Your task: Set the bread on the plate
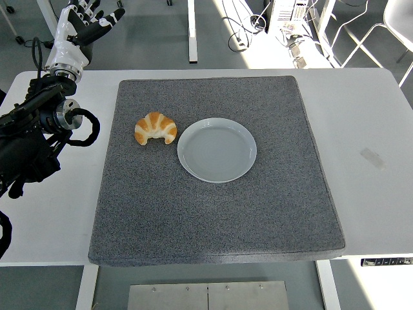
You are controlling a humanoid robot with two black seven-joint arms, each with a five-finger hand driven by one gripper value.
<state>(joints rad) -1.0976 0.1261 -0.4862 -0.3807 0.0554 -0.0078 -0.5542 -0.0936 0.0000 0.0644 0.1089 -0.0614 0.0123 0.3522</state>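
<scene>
From the head view we see a white worktop (381,116) carrying a large grey mat (213,219). On the mat, left of its centre, lies the bread (155,128), a croissant with its curved back towards the far side. Just to its right sits a pale round plate (217,150), empty; the bread's right tip comes very close to the plate's rim, though we cannot tell whether the two touch.

Our left hand (82,26) is raised at the far left corner, beyond the worktop's far edge and well apart from the bread. Its fingers are spread and relaxed, grasping nothing. The black left arm (35,129) runs in from the left edge over the bare worktop beside the mat. Our right arm does not show at all.

We judge that the task stands at its very start: the bread is untouched on the mat and the plate is waiting. The step in hand is the reach. Next we would need to bring the left hand nearer and rightwards, down over the bread, and close the fingers across its thick middle, gently, since it looks soft and flaky. The carry after that should be short, a small lift to the right to clear the plate's raised rim without nudging the plate.
</scene>
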